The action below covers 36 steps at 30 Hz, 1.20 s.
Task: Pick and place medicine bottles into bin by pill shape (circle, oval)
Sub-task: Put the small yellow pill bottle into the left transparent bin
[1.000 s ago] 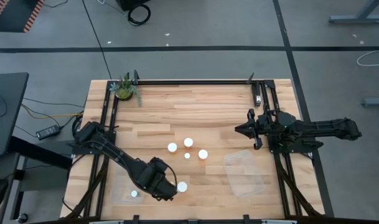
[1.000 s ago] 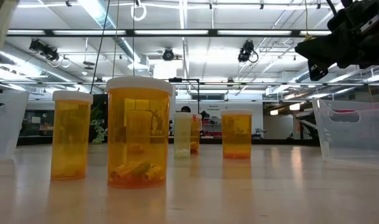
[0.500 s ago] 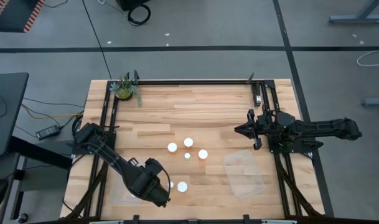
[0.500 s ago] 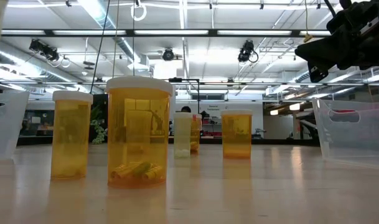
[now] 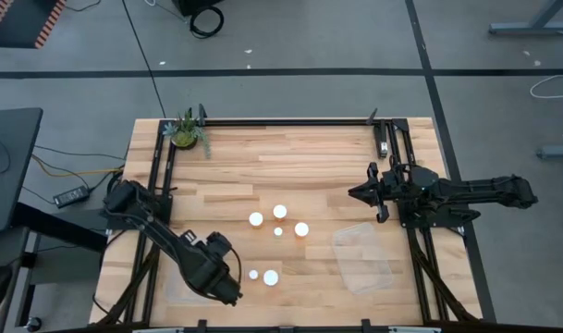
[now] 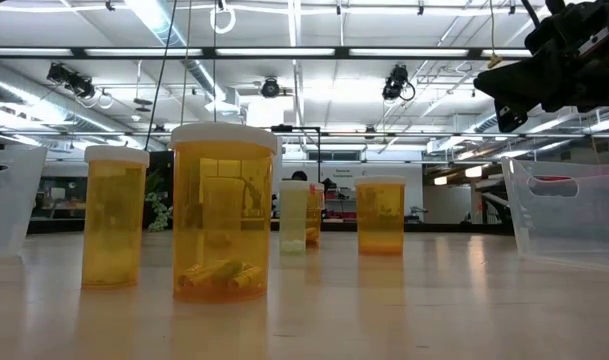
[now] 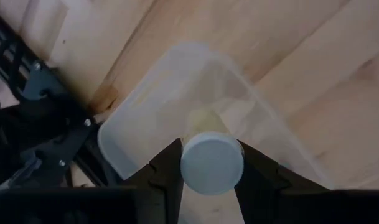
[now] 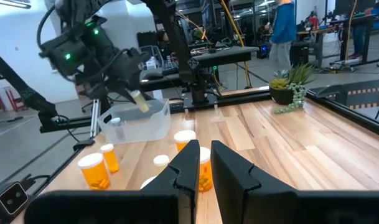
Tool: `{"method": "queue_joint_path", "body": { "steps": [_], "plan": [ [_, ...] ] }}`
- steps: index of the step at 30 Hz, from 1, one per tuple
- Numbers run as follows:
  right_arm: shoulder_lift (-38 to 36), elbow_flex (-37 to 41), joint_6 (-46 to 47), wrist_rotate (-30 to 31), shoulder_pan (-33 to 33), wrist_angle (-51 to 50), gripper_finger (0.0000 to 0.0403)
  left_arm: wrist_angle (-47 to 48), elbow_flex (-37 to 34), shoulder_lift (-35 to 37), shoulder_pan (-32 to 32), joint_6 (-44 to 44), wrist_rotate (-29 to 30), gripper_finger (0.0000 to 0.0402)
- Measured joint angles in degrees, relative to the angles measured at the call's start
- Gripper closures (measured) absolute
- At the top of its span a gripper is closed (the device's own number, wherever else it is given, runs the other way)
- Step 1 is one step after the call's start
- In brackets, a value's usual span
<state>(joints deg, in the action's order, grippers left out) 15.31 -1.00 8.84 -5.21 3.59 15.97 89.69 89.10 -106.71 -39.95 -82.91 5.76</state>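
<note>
Left wrist view gives me my left gripper clamped on a bottle, one finger on each side of its round white cap, hanging over the clear bin at about 7 o'clock on the table. From above I count six white caps standing loose: four bunched near the table's centre and two more at 6 o'clock, just beside that bin. My right gripper waits at 3 o'clock, its fingers nearly together on nothing, beyond the second clear bin. A potted plant sits at 11 o'clock
</note>
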Motion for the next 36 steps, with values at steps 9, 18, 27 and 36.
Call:
{"method": "queue_joint_path", "body": {
  "steps": [9,18,27,36],
  "plan": [
    [0.0,0.0,0.0,0.0,0.0,0.0,0.0356,-3.5,-10.2,10.6,-2.8,-11.8,0.0,0.0272],
    [0.0,0.0,0.0,0.0,0.0,0.0,0.0356,-18.3,-19.3,15.8,-4.6,-22.2,0.6,0.0278],
    [0.0,0.0,0.0,0.0,0.0,0.0,0.0356,-25.5,-23.8,15.6,-0.8,-17.7,0.7,0.0272],
    [0.0,0.0,0.0,0.0,0.0,0.0,0.0356,-31.0,-29.4,15.6,1.6,-12.7,-0.4,0.0272]
  ]
}}
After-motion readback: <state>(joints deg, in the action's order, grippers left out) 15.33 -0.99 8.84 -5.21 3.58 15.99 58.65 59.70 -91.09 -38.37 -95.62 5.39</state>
